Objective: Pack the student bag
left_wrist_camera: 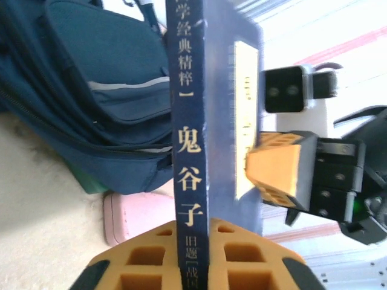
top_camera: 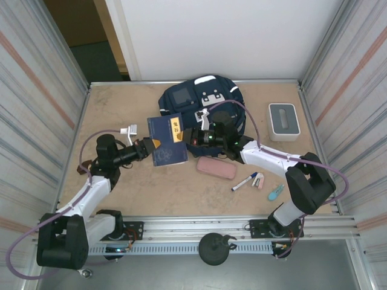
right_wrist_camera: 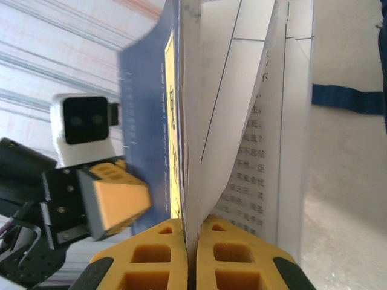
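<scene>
Packing looks barely begun; left hand [top_camera: 147,147] and right hand [top_camera: 192,138] both clamp the blue book [top_camera: 167,140] beside the student bag [top_camera: 199,96], far-middle on the tabletop [top_camera: 151,193]; pink case [top_camera: 216,168] and pen [top_camera: 244,182] lie unpacked; the bag's contents are hidden, perhaps none.

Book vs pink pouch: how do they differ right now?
The book is navy with a yellow label; the pink pouch is plain. The book is larger than the pouch. The book is clamped between the left gripper and right gripper; the pouch lies untouched on the table. Both are outside the student bag.
</scene>
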`<action>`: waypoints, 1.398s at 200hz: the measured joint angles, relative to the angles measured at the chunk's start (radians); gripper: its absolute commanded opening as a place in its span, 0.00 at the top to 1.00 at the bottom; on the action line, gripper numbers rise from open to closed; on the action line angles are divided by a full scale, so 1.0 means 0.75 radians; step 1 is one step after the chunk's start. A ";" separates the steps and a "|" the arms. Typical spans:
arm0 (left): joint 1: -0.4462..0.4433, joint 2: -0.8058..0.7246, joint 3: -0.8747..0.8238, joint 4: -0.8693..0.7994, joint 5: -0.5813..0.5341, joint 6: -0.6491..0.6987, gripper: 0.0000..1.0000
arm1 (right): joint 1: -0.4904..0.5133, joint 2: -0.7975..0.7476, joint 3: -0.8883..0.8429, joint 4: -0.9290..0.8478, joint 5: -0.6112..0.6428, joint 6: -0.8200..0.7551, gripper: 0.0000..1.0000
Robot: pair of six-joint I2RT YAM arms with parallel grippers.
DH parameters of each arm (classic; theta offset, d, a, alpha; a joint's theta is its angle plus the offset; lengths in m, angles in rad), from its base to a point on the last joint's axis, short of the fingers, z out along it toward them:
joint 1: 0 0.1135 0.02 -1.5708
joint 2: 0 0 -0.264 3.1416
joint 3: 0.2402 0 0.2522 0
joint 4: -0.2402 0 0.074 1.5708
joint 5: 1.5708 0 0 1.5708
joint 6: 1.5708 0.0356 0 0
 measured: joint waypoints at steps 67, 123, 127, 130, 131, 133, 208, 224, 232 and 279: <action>-0.078 -0.030 0.055 0.149 0.022 -0.041 1.00 | -0.139 -0.027 -0.032 0.015 -0.151 -0.075 0.13; -0.146 0.060 0.108 0.387 0.054 -0.128 1.00 | -0.123 -0.030 -0.077 0.371 -0.349 0.062 0.65; -0.146 0.071 0.110 0.393 0.054 -0.131 1.00 | -0.123 -0.030 -0.081 0.395 -0.360 0.074 0.70; -0.146 0.078 0.112 0.394 0.053 -0.133 1.00 | -0.124 -0.030 -0.084 0.410 -0.361 0.089 0.72; -0.146 0.080 0.113 0.394 0.053 -0.133 1.00 | -0.124 -0.030 -0.085 0.415 -0.362 0.090 0.73; -0.146 0.085 0.115 0.393 0.053 -0.134 1.00 | -0.124 -0.030 -0.087 0.427 -0.366 0.100 0.75; -0.388 0.217 0.508 -0.330 -0.392 0.321 0.33 | -0.403 -0.169 -0.181 0.274 -0.350 0.203 1.00; -0.455 0.331 0.643 -0.451 -0.536 0.484 0.30 | -0.561 -0.290 -0.183 0.081 -0.312 0.159 1.00; -0.477 0.410 0.719 -0.507 -0.591 0.565 0.29 | -0.642 -0.356 -0.183 -0.017 -0.287 0.129 1.00; -0.552 0.964 1.298 -0.903 -0.759 1.113 0.25 | -1.013 -0.584 -0.180 -0.398 -0.258 -0.004 1.00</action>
